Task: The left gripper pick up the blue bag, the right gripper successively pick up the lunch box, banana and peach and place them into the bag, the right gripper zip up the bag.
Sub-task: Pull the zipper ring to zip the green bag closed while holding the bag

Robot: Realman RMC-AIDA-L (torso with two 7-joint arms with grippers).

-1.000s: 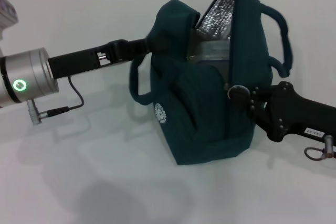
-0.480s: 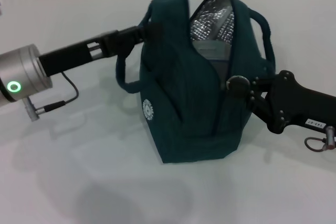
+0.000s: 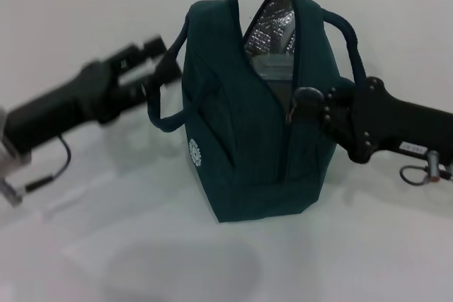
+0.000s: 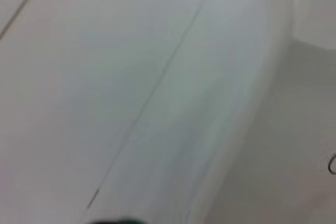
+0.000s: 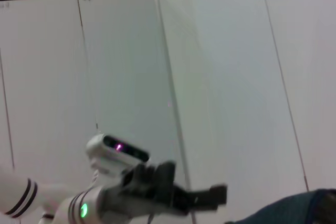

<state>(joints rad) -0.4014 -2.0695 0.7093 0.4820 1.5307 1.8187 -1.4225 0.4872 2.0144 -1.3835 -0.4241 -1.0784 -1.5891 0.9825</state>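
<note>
Two tools at blue bag (image 3: 251, 118), centre frame, upright on desk (image 3: 106, 245). Left tool (image 3: 152, 61), centre left, just off bag's side by handle loop, seemingly unclenched, holding nothing. Right tool (image 3: 306, 98), centre right, at zipper pull (image 3: 289, 111); clenched, seemingly pinching it. Mouth half zipped, foil lining showing. Pull steadily along track, upward; brace bag to prevent tipping.

Looks like a lab or test room, not a home. Plain white table (image 3: 85, 259) w/ nothing homely on it, bare white wall panels (image 5: 131, 77) w/ thin seams, and a robot body w/ lit status lights (image 5: 113, 153) seen from the right wrist view. No furniture or decor visible, only flat white surfaces; can't tell more re: room type.
</note>
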